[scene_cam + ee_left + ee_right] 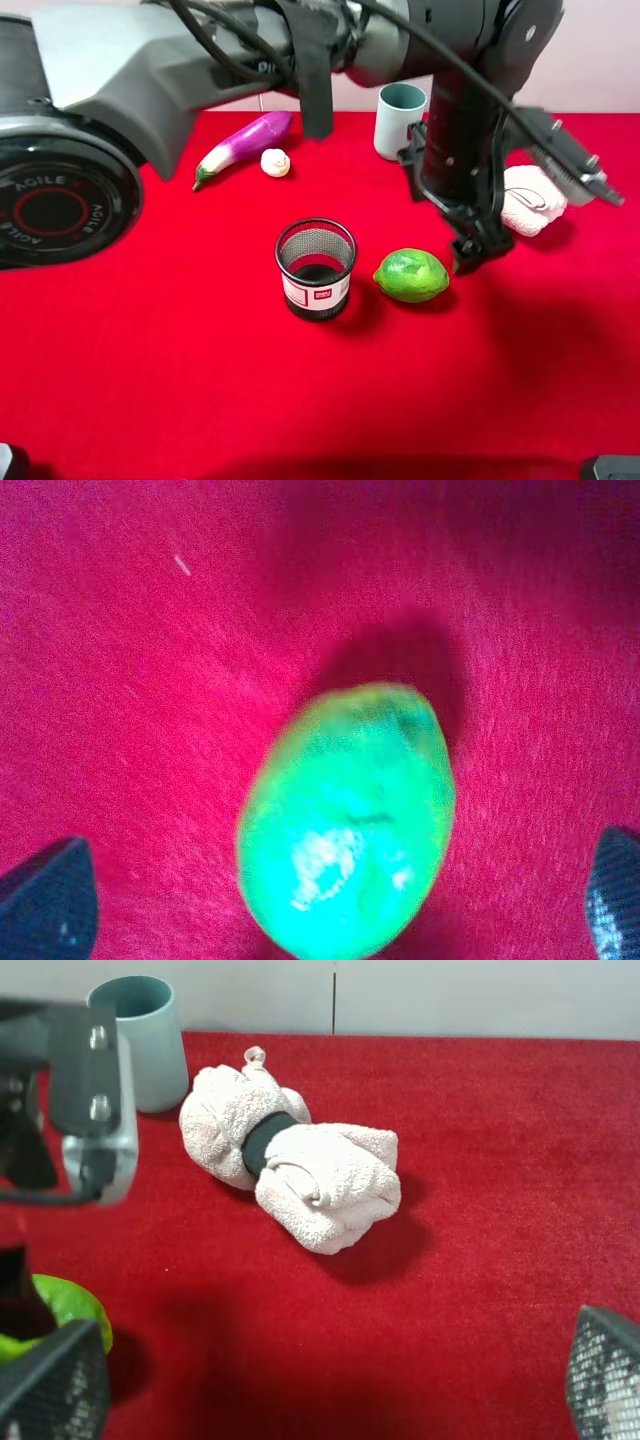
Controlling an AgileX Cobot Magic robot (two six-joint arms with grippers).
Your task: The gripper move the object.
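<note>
The bright green lime (411, 275) lies on the red cloth, just right of the black mesh cup (316, 267). My left gripper (470, 252) reaches across from the left and hangs close to the lime's right side, slightly above it. In the left wrist view the lime (345, 830) fills the space between the two spread black fingertips (50, 905), untouched; this gripper (330, 920) is open. My right gripper (330, 1390) is open and empty over bare cloth. An edge of the lime (65, 1310) shows in the right wrist view.
A purple eggplant (245, 145) and a white garlic (275, 162) lie at the back left. A pale teal cup (400, 120) stands at the back. A rolled white towel with a dark band (530, 200) lies to the right, behind the left gripper.
</note>
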